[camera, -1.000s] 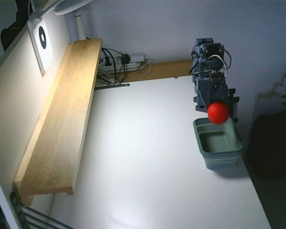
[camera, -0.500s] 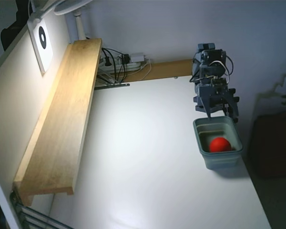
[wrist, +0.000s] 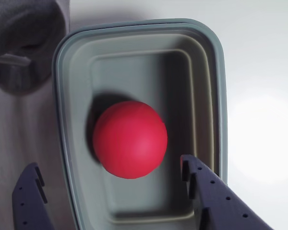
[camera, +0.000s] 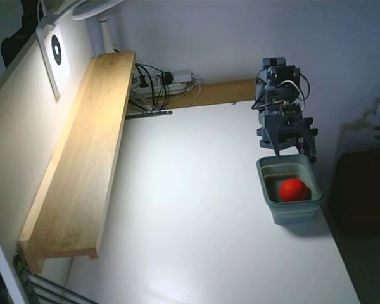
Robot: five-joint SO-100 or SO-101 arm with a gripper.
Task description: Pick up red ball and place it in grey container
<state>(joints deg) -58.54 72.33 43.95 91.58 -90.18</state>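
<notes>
red ball (wrist: 130,139): 1 | grey container (wrist: 220,86): 1 | wooden shelf (camera: 82,158): 1 | pincer (wrist: 110,179): 1

Smooth matt red ball (wrist: 130,139), matt plastic grey container (wrist: 139,28) (thick-rimmed), glossy white table (camera: 190,209)

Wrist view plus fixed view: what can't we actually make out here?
- Jaws: the wrist view's bottom edge cuts off both; in the fixed view the gripper is too small to show detail.
- Grey container: near rim runs off the wrist view's bottom edge; the red ball hides part of its floor.
- Red ball: its underside is out of sight in both views.
- Dark rounded shape, wrist view top left: blurred, unidentifiable.
</notes>
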